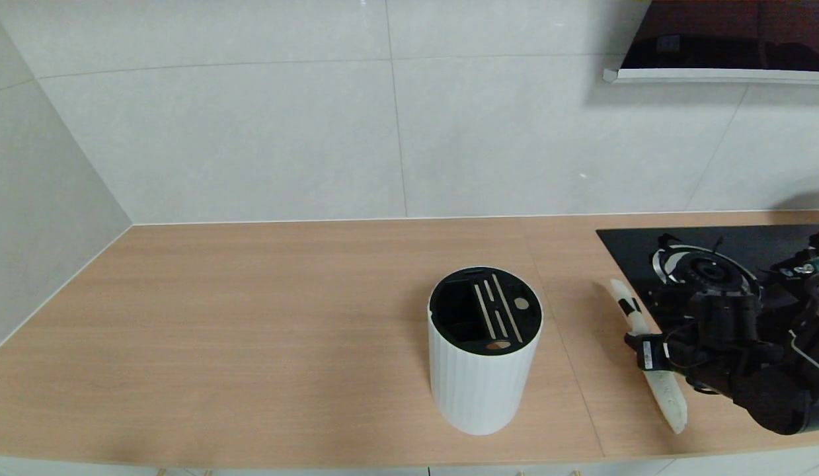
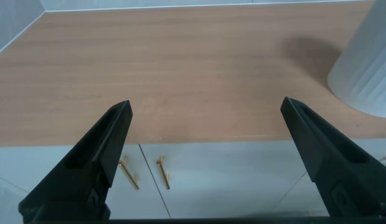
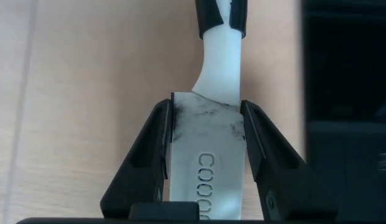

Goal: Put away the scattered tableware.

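Head: your right gripper (image 1: 648,355) is clenched on the knife (image 1: 666,395) at the blade's handle end, lower right of frame, by the stove (image 1: 713,243). Long axis diagonal, handle twd upper left.
L wrist: left gripper (image 2: 205,109) wide open, released, over counter (image 2: 199,68) edge.
R wrist: both fingers (image 3: 160,134) touch the blade's sides.

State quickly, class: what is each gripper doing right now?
Left gripper: open, holding nothing.
Right gripper: closed on the knife.
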You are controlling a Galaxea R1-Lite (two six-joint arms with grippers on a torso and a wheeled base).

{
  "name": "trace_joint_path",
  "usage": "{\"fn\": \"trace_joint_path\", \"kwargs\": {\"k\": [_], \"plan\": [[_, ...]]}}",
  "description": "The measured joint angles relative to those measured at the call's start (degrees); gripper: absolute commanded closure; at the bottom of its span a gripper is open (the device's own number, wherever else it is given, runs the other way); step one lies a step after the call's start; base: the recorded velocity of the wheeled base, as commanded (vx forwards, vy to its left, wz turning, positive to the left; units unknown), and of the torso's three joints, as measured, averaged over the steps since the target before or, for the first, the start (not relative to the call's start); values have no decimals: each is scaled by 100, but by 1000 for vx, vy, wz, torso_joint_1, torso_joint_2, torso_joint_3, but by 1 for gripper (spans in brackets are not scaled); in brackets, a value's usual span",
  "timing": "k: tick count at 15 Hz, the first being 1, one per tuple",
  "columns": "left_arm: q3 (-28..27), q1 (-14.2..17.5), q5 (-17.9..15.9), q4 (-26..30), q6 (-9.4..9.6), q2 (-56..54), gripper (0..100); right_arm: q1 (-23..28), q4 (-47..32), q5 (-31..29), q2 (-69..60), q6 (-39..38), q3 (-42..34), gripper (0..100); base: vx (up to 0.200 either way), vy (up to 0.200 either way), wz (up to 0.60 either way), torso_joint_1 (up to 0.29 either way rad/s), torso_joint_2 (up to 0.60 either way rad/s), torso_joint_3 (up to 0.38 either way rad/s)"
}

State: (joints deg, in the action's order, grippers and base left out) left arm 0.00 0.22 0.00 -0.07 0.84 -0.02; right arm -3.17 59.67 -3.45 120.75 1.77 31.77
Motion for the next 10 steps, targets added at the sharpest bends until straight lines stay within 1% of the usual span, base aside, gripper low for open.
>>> {"fn": "trace_joint_path", "kwargs": {"k": [3, 5, 7, 9, 10], "plan": [[0, 2, -7, 2, 35, 0, 0, -5, 13, 9, -591, -24, -33, 100, 0, 0, 0, 0, 0, 0], [0, 2, -10, 5, 105, 0, 0, -41, 11, 12, -1036, -76, -49, 100, 0, 0, 0, 0, 0, 0], [0, 2, -10, 2, 116, 0, 0, -82, 16, 34, -1446, -90, -82, 100, 0, 0, 0, 0, 0, 0], [-40, 2, -44, -15, 121, 0, 0, -93, 45, 145, -1860, -88, -182, 100, 0, 0, 0, 0, 0, 0], [-179, 2, -115, -30, 121, 0, 0, -96, 54, 285, -2072, -84, -223, 100, 0, 0, 0, 0, 0, 0]]}}
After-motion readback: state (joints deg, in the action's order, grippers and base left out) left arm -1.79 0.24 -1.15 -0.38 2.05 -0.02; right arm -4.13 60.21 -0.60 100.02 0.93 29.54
